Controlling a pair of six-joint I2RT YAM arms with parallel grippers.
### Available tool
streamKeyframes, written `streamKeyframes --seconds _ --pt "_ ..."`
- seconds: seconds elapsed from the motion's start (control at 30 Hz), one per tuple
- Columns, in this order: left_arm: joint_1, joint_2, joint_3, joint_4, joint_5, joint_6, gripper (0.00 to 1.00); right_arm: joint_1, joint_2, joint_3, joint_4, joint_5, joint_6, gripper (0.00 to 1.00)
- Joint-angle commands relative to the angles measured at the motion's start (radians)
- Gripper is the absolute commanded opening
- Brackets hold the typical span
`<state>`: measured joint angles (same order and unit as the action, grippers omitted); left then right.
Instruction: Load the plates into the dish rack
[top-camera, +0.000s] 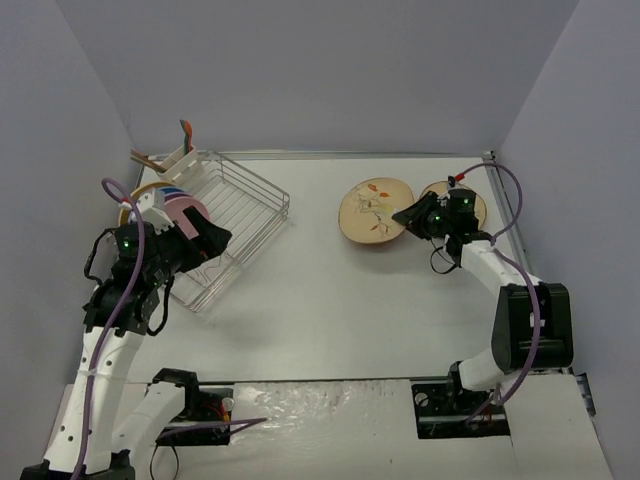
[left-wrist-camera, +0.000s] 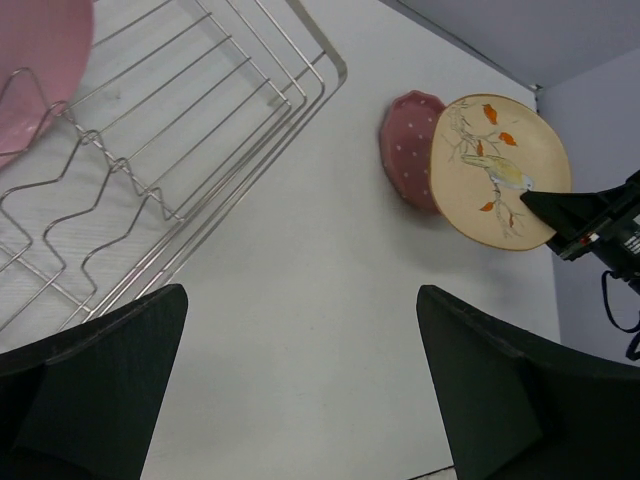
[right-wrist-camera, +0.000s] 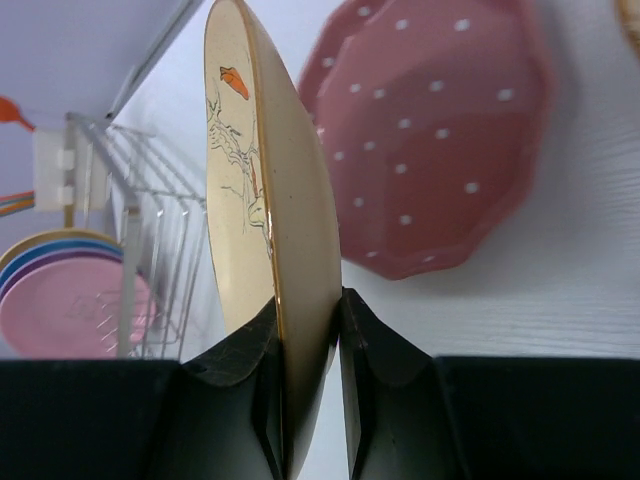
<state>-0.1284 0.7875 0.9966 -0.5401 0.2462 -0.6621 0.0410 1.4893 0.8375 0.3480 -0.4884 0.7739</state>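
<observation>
Clamping the rim of the cream floral plate (right-wrist-camera: 262, 190) between its fingers (one on each face), the right gripper (right-wrist-camera: 305, 330) holds it tilted, well to the right of the dish rack (top-camera: 240, 205). A dark-pink dotted plate (right-wrist-camera: 440, 140) lies on the table (top-camera: 330, 320) just beyond it, equally far from the rack. The left gripper (left-wrist-camera: 300, 390) hangs over the rack's near side, fingers spread wide with nothing between them. At the rack's left end stands a pink plate (top-camera: 182, 212), with the other pastel plates (right-wrist-camera: 30, 262) stacked behind it.
</observation>
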Motion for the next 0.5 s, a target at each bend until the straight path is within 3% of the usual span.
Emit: streamKeyframes --seconds 0.0,0.27,0.47 --pt "-0.05 0.045 0.036 0.257 0.092 -0.148 0.97 0.113 -0.134 0.055 0.225 -0.172 0.087 0.0" --pt "-0.186 0.144 0.018 0.417 0.069 -0.238 0.97 0.285 -0.185 0.056 0.392 -0.218 0.203 0.0" --pt "-0.233 0.202 0.022 0.455 0.067 -0.291 0.97 0.339 -0.186 0.071 0.467 -0.237 0.232 0.0"
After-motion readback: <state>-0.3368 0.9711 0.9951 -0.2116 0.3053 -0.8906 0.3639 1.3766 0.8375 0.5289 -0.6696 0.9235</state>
